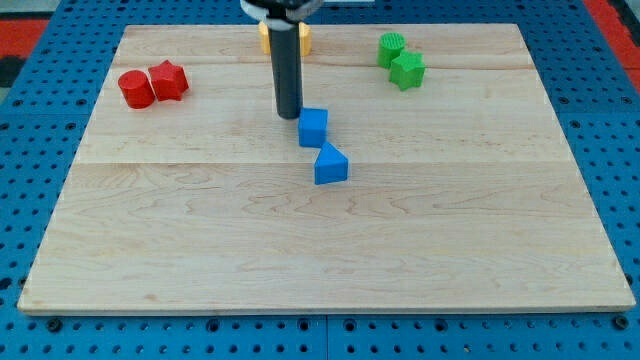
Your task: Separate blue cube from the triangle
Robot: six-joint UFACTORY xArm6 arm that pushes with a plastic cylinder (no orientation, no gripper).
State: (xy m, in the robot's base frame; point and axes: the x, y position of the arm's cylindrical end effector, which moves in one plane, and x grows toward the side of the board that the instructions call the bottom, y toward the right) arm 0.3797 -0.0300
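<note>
A blue cube (313, 127) lies near the middle of the wooden board (320, 250). A blue triangle block (330, 165) lies just below and to the right of it, the two almost touching at a corner. My tip (289, 115) rests on the board just left of the blue cube's upper left side, very close to it or touching it. The dark rod rises from there to the view's top.
A red cylinder (135, 89) and a red star block (168, 80) lie at the upper left. A green cylinder (391, 47) and a green star block (407, 70) lie at the upper right. A yellow block (300, 38) sits partly hidden behind the rod.
</note>
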